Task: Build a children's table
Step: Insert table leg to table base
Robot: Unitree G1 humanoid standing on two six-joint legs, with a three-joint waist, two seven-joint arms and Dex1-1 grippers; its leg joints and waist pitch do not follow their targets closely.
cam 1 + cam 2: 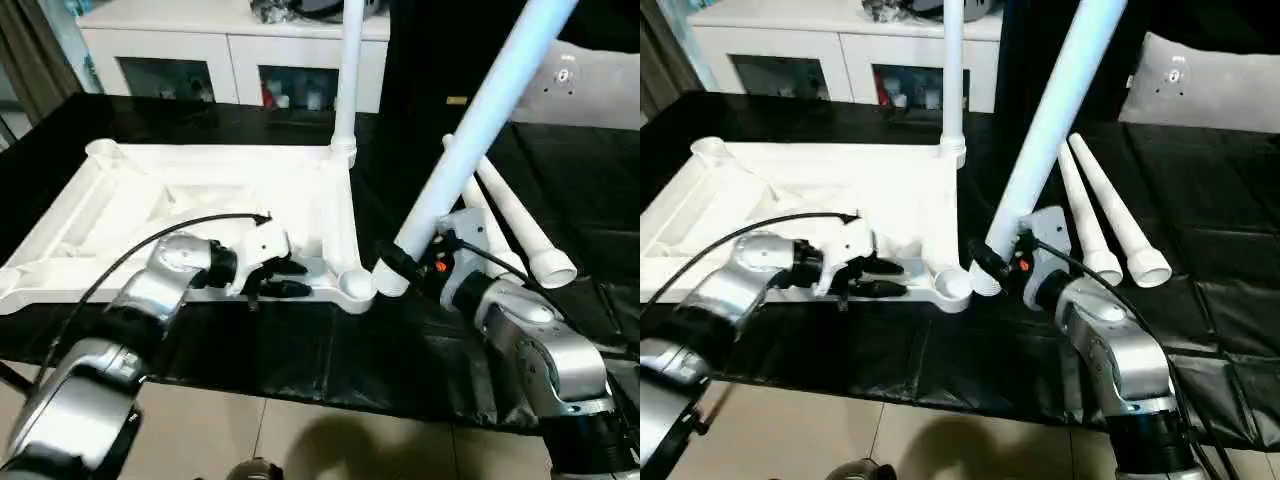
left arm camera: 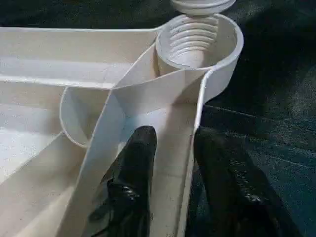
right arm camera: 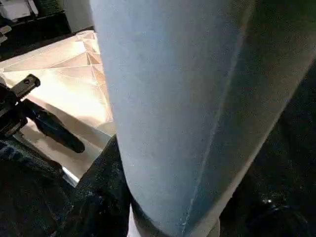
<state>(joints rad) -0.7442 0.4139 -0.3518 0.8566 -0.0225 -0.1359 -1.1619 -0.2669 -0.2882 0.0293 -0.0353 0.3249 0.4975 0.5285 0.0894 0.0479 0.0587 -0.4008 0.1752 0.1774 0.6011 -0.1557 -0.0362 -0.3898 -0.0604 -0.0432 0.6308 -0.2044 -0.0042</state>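
Observation:
The children's table top (image 1: 200,190) lies upside down on the black cover, ribs facing up. One white leg (image 1: 348,70) stands upright in its far right corner socket. My right gripper (image 1: 400,265) is shut on a second leg (image 1: 480,120) near its lower end. That leg leans up to the right, and its threaded end (image 2: 202,4) hovers just above the near right socket (image 2: 197,42). My left gripper (image 2: 174,140) is open and straddles the near rim wall beside that socket, one finger inside and one outside. Two more legs (image 1: 515,215) lie to the right.
The black-covered work surface (image 1: 300,350) ends at a front edge close to me, with tiled floor below. A white cabinet (image 1: 230,45) stands behind it, and a grey cushion (image 1: 1210,85) lies at the back right. A black cable (image 1: 130,255) loops over my left forearm.

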